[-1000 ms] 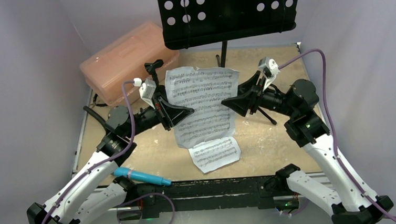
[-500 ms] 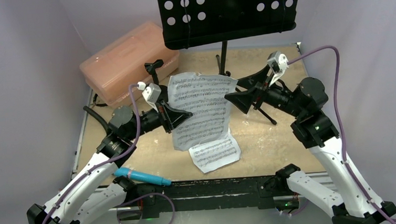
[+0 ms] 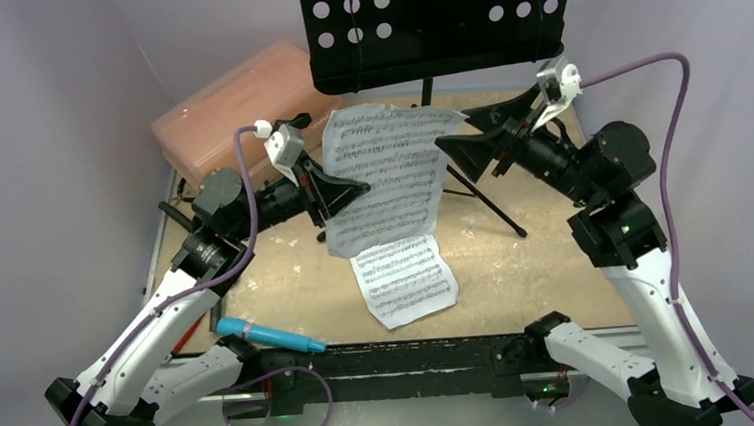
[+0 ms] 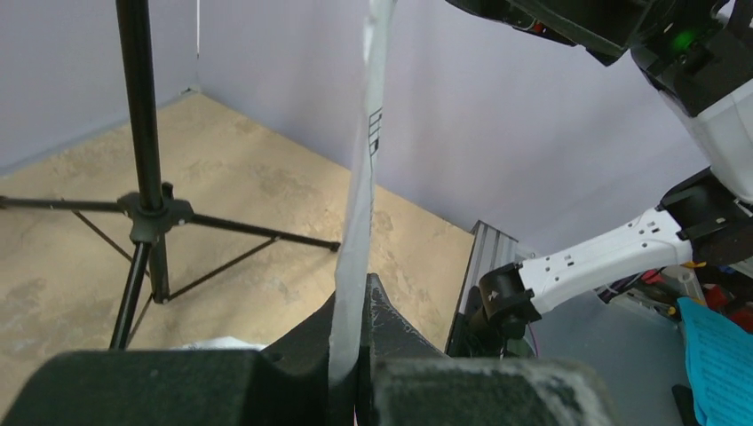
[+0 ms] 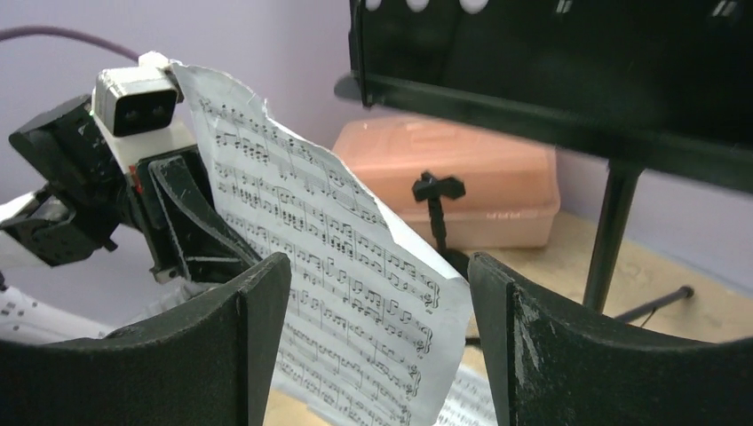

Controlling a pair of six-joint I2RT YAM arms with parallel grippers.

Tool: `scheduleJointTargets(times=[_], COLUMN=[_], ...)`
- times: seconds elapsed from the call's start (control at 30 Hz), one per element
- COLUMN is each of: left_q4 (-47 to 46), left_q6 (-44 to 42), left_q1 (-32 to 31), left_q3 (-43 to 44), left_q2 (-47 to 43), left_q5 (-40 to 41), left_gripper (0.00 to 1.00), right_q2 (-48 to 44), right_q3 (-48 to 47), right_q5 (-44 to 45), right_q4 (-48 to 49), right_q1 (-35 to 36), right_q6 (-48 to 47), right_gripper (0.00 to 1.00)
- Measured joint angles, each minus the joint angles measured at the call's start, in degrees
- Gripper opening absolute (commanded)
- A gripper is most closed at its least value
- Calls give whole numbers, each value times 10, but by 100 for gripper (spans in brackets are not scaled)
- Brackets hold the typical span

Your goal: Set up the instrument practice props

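Left hand [image 3: 344, 203] pinches the left edge of 1 sheet-music page [image 3: 390, 167], upright just below the music stand's desk [image 3: 440, 18], right hand [image 3: 458, 132] gaping beside it; best raise it level, then seat its bottom edge on the lip [image 3: 423, 74].

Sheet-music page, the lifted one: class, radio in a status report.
Left gripper shut on larger sheet-music page, upright, off the table. Right gripper open beside its right edge. Page not yet on music stand desk; no visible obstruction.
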State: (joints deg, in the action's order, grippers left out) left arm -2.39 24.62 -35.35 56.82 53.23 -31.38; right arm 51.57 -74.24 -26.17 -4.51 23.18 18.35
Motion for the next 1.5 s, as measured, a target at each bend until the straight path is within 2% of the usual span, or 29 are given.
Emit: scheduleJointTargets(times=[0.37,0.67,0.87,1.03,1.3,1.5], left_q4=[-45,-127,-168,-191,-194,-193], left_q6=[61,118,118,107,101,102], left_q1=[0,0,0,0,0,0], left_q3=[123,157,175,214,313,351], left_q2=[54,66,71,100,181,215], left_q5=[48,124,144,145,129,124], left_gripper=[0,0,0,0,0,0], right_q2=[47,96,104,127,164,219], right_q3=[-146,-244,-255,-304,-366,-447], right_q5=[67,155,221,252,250,186], right_q4=[-7,-65,-102,-131,-172,-206], right_q1=[0,0,0,0,0,0], right_q6=[-8,-21,-47,-76,-94,-92], right_gripper=[84,81,82,82,84,84])
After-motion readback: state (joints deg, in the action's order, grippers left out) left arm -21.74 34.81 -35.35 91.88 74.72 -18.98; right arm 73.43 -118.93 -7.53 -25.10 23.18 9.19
